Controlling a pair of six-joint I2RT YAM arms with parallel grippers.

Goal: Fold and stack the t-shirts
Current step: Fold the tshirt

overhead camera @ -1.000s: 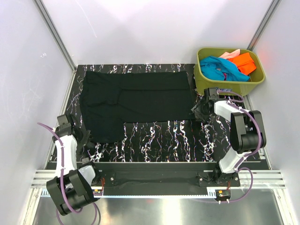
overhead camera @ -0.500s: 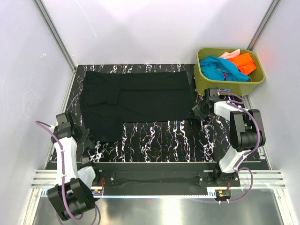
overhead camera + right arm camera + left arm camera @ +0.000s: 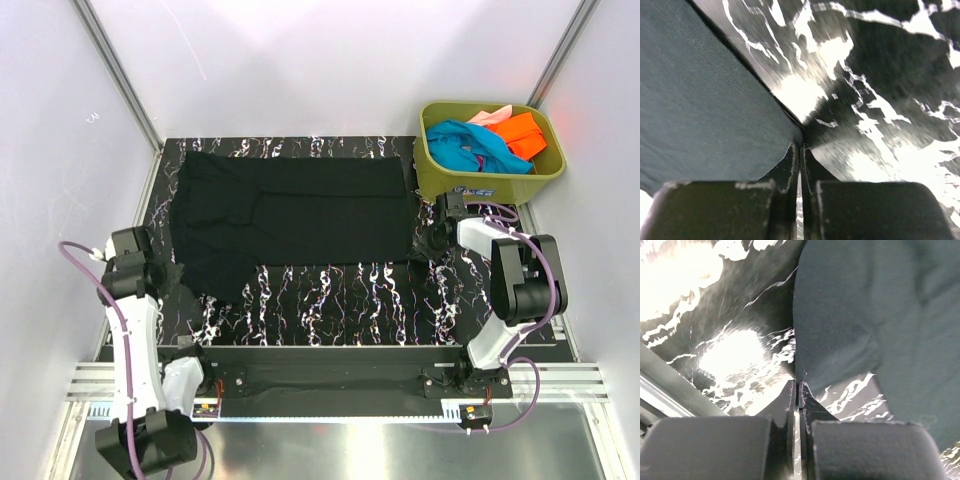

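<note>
1. R gripper (image 3: 800,148): jaws fully together, tips at the near-right corner of the black tee (image 3: 705,100). The cloth edge tapers straight into the tips. The pinched bit is hidden between the fingers, so the grip is judged, not confirmed.
2. L gripper (image 3: 798,390): jaws likewise closed, tips at the near-left corner of the same tee. The cloth runs up to the tips. Same caveat applies.
3. Black tee: lies spread flat on the table (image 3: 340,290) except for its raised near-left corner, long axis left–right, mostly in the far half. Its left part reaches nearer than the rest.
4. Tub (image 3: 430,182): far right, just beside the tee's right end. It holds the teal tee (image 3: 462,143), orange tee (image 3: 520,133) and pink tee (image 3: 490,115), all crumpled.
5. Step in hand (est.): first fold of the black tee, grasp phase, both near corners taken. The task is at an early stage, with no stack on the table.
6. Next move, reqs:
   - Lift the right corner level with the left, then keep both at the same height and pace, so the hem stays straight.
   - Carry them toward the far edge and lay near hem on far hem, then let go.
   - Caution: a thin corner pinch may slip. Keep the R arm clear of the tub wall.
</note>
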